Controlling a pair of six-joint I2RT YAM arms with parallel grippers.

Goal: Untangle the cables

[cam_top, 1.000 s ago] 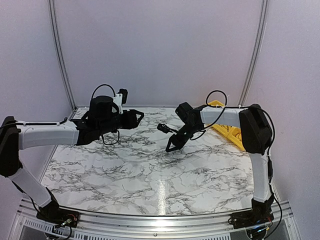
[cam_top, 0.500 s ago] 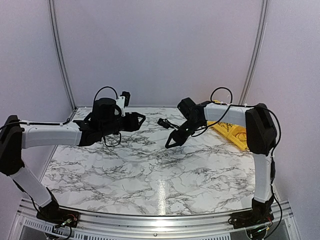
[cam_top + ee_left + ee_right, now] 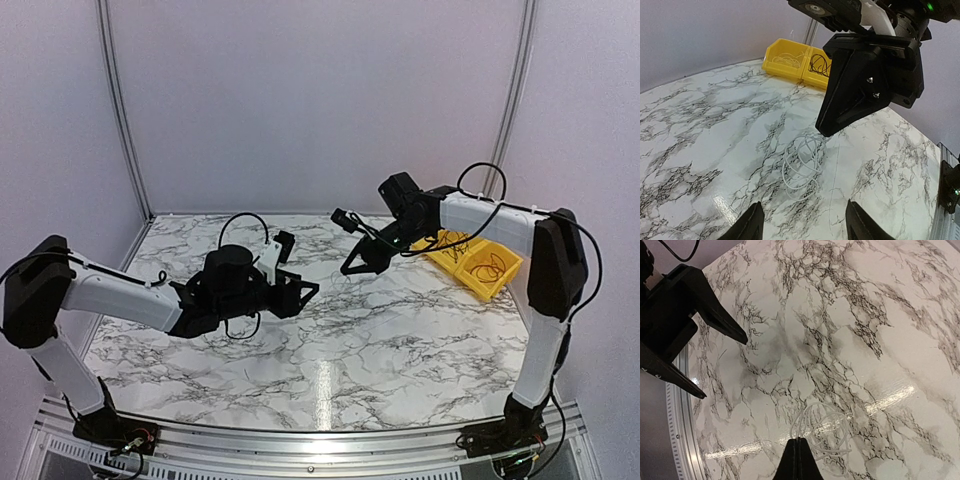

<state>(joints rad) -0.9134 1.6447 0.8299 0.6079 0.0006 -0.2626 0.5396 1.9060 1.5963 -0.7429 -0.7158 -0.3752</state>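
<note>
**Top view.** Your left fingers [image 3: 305,293] sit over the worktop [image 3: 400,345], left of centre. They are spread apart with nothing between them. Your right fingers [image 3: 352,268] point down over the far middle of the worktop and are pressed together. The yellow bin [image 3: 478,289] stands at the far right, with black cables [image 3: 490,268] looped in its nearer compartment. The white cable is only faintly visible against the marble here.

**Left wrist view.** The two tips of your left fingers show at the bottom edge, well apart, released and empty. The white cable [image 3: 802,165] hangs in the air in a few loose loops just ahead of them. Your right fingers [image 3: 824,131] are clenched, and their tip holds the coil by its upper end. Farther back, the yellow bin [image 3: 800,75] holds pale cables [image 3: 787,59] in its left compartment and black cables [image 3: 819,62] in its right.

**Right wrist view.** Your right fingers [image 3: 799,457] close to a single point right at the edge of the white cable [image 3: 822,432]. A strand is pinched between them. Your left fingers stand open at the left of this view, apart from the coil.
</note>
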